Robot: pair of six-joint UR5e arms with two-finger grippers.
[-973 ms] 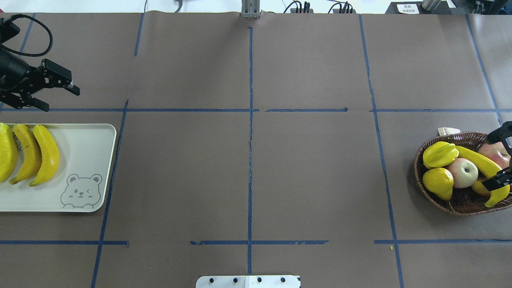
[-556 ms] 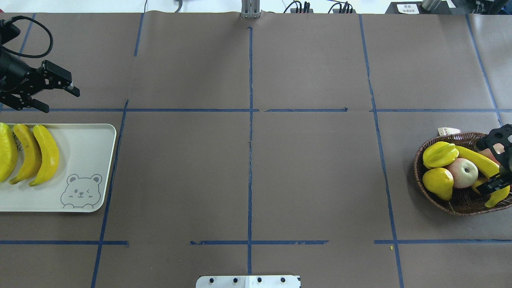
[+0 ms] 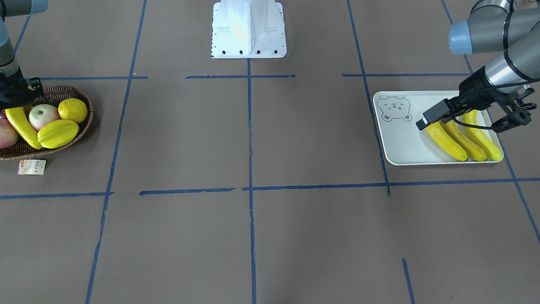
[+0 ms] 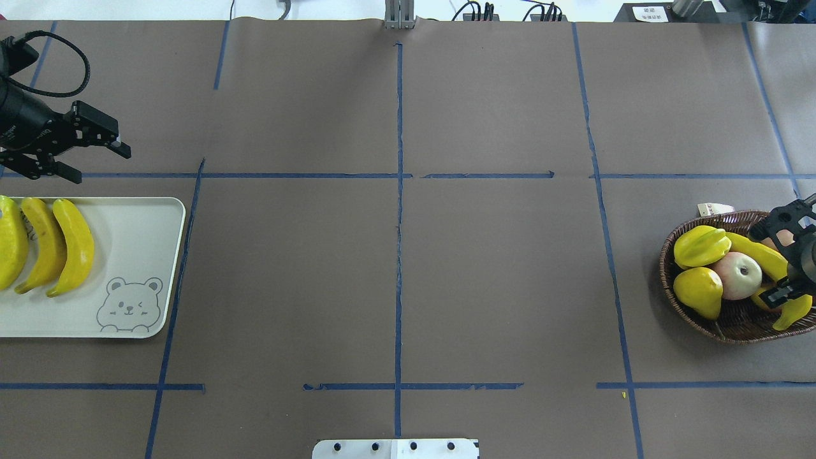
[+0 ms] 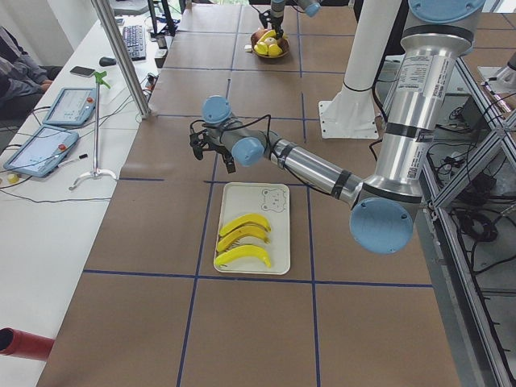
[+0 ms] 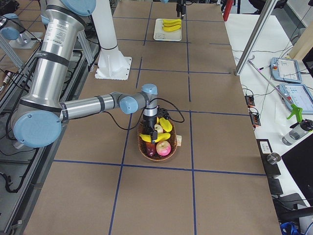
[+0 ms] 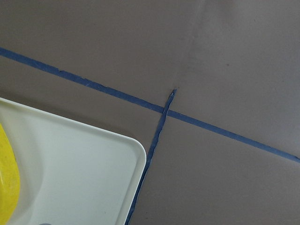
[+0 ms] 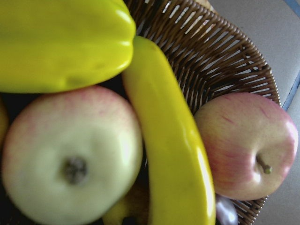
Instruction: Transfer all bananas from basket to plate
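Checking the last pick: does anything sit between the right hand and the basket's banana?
Nothing visible covers the banana below the right hand. A pale apple and a red apple flank it, and the starfruit lies against one end.

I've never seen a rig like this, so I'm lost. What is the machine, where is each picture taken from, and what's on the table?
This is a robot with two arms at a brown paper-covered table. Two pictures look down from above, two from the table's ends, two from cameras on the wrists. The left gripper hangs open and empty near the white rectangular bear-face tray, which holds three long yellow bananas. The right gripper is open, straddling a fourth banana in the dark-brown wicker basket, beside a ridged yellow starfruit, a lemon and two apples. Nothing is held.
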